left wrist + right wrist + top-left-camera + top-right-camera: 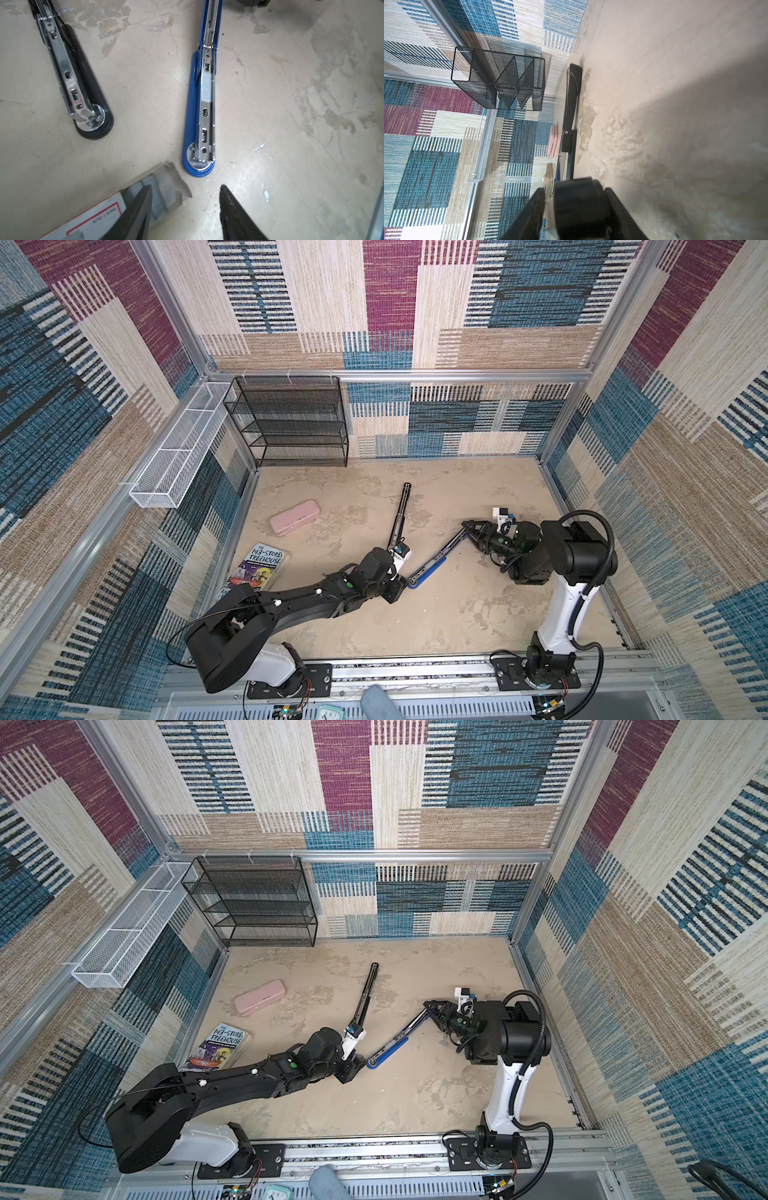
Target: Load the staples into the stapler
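The left gripper (pixel 186 187) sits closest to its wrist camera. Its fingers (pixel 137 214) are spread with nothing between them, and one crosses the grey tray of the staple box (pixel 97 218); whether it touches cannot be told. The staples (pixel 161 199) lie in that tray, just beside the blue stapler (pixel 193 116), whose open channel carries one strip (pixel 206 87). In both top views the left arm stretches low from lower left toward centre. The right gripper (pixel 574 190) pinches the dark end of the blue stapler's raised lid, and its arm stands at right, forearm folded leftward. A black stapler (pixel 87 87) lies open nearby.
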`<act>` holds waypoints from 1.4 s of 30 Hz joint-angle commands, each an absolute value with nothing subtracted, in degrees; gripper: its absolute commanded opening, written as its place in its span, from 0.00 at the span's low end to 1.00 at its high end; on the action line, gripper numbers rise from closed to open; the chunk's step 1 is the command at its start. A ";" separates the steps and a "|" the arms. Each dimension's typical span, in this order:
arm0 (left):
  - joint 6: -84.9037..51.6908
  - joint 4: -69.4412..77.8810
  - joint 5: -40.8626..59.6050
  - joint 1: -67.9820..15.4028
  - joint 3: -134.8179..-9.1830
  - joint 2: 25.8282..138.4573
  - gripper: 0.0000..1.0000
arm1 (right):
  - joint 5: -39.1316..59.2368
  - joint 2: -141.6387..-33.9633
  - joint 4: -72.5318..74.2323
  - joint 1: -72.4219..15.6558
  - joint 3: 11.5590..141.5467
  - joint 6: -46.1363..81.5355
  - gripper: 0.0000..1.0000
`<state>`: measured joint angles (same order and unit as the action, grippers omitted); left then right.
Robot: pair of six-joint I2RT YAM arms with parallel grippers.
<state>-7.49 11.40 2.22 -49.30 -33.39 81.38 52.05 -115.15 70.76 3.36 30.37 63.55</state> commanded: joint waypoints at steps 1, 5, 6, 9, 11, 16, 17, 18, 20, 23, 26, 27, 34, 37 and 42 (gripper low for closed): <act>-6.97 22.31 5.32 -49.39 -31.37 82.43 0.53 | 52.97 -114.83 71.48 3.26 30.72 62.83 0.49; -5.85 24.62 7.13 -50.07 -31.75 86.07 0.52 | 53.01 -114.79 71.39 3.29 30.76 62.76 0.49; -5.57 24.84 7.12 -50.25 -32.03 87.00 0.51 | 52.92 -114.76 71.43 3.25 30.72 62.80 0.49; -5.27 26.70 7.09 -50.67 -32.45 89.72 0.49 | 52.87 -114.87 71.41 3.30 30.76 62.88 0.49; -5.27 26.76 6.74 -50.87 -33.11 91.22 0.49 | 52.88 -114.87 71.42 3.30 30.76 62.84 0.49; -5.19 28.74 4.84 -50.89 -32.76 92.90 0.49 | 52.82 -114.78 71.50 3.25 30.76 62.98 0.49; -5.02 28.67 4.92 -50.89 -32.91 93.14 0.49 | 52.89 -114.86 71.46 3.29 30.83 62.94 0.49; -4.93 28.52 5.07 -50.88 -33.17 93.59 0.48 | 52.91 -114.85 71.47 3.25 30.85 62.93 0.49; -4.92 28.40 5.20 -50.89 -33.56 94.35 0.47 | 52.91 -114.96 71.54 3.28 30.94 63.00 0.49; -4.79 28.95 5.19 -50.89 -33.88 95.12 0.45 | 52.91 -115.02 71.62 3.30 30.92 62.95 0.49; -4.51 28.80 5.01 -50.89 -34.40 95.62 0.41 | 52.91 -114.97 71.56 3.26 30.76 62.94 0.48; -4.48 28.53 4.93 -50.89 -34.66 95.84 0.40 | 52.92 -114.96 71.54 3.30 30.76 62.95 0.48; -3.79 25.40 4.75 -50.89 -36.71 95.99 0.18 | 52.92 -114.23 71.27 3.32 30.67 62.57 0.48; -2.81 23.75 4.40 -50.84 -37.41 95.56 0.12 | 52.82 -112.85 69.48 3.26 30.85 61.26 0.48; -1.51 21.35 4.53 -50.89 -38.57 95.45 0.06 | 52.74 -108.88 66.45 3.25 30.74 58.18 0.50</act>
